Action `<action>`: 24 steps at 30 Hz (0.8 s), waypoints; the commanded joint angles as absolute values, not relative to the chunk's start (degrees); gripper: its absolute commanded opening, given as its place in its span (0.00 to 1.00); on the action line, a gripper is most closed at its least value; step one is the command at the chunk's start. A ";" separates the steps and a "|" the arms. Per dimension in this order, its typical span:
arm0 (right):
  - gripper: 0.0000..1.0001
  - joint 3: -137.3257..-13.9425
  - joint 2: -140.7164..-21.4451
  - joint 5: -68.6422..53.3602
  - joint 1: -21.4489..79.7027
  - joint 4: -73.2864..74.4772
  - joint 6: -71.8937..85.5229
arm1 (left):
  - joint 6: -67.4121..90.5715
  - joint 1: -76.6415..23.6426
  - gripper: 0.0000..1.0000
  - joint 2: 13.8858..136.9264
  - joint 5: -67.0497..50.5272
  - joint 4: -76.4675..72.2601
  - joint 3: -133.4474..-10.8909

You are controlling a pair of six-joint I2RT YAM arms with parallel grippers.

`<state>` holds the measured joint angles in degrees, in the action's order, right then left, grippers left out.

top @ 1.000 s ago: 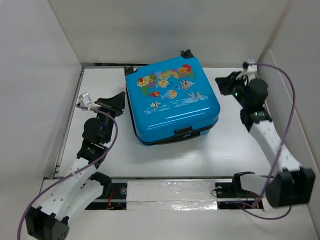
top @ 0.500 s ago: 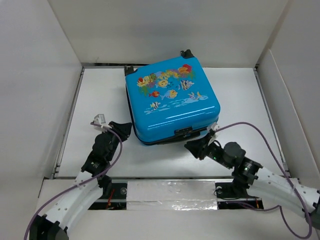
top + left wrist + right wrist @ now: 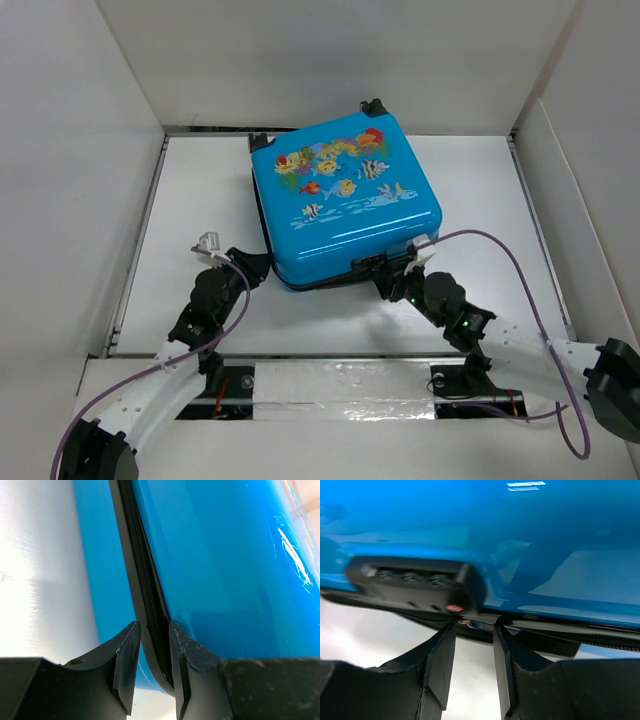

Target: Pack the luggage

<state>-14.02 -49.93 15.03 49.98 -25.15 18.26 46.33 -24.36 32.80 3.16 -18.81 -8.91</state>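
Observation:
The luggage [image 3: 345, 200], a bright blue hard-shell case with a cartoon fish print, lies flat and closed in the middle of the white table. My left gripper [image 3: 258, 265] is at its near-left corner. In the left wrist view, the left gripper [image 3: 154, 647] is open and straddles the black zipper seam [image 3: 142, 580], with a gap at the left finger. My right gripper [image 3: 395, 275] is at the case's front edge. There the right gripper [image 3: 474, 630] is open, its tips just under the seam beside the black combination lock [image 3: 415, 577].
White walls enclose the table on three sides, with a slanted panel [image 3: 570, 200] at the right. A taped rail [image 3: 340, 385] runs along the near edge between the arm bases. Purple cables [image 3: 520, 270] loop off both arms.
The right arm swung from the case's far right side round to its front edge by the lock. The left gripper moved in to the near-left corner. Both sets of jaws widened.

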 commanded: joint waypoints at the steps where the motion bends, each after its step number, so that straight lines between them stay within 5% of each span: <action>1: 0.42 -15.64 -52.11 14.68 47.82 -30.76 18.72 | 45.35 -24.96 0.27 34.54 -2.46 -21.53 -7.91; 15: 0.30 -16.53 -59.59 15.89 48.86 -39.37 17.31 | 45.53 -24.96 0.27 37.88 -4.48 -25.14 -7.47; 24: 0.00 -15.29 -55.55 23.64 53.08 -40.35 18.02 | 46.14 -24.96 0.27 37.88 -7.11 -28.73 -5.10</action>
<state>-14.20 -58.08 19.90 51.20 -31.75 17.87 46.24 -24.29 37.12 -0.47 -26.98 -7.05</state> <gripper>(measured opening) 0.015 0.269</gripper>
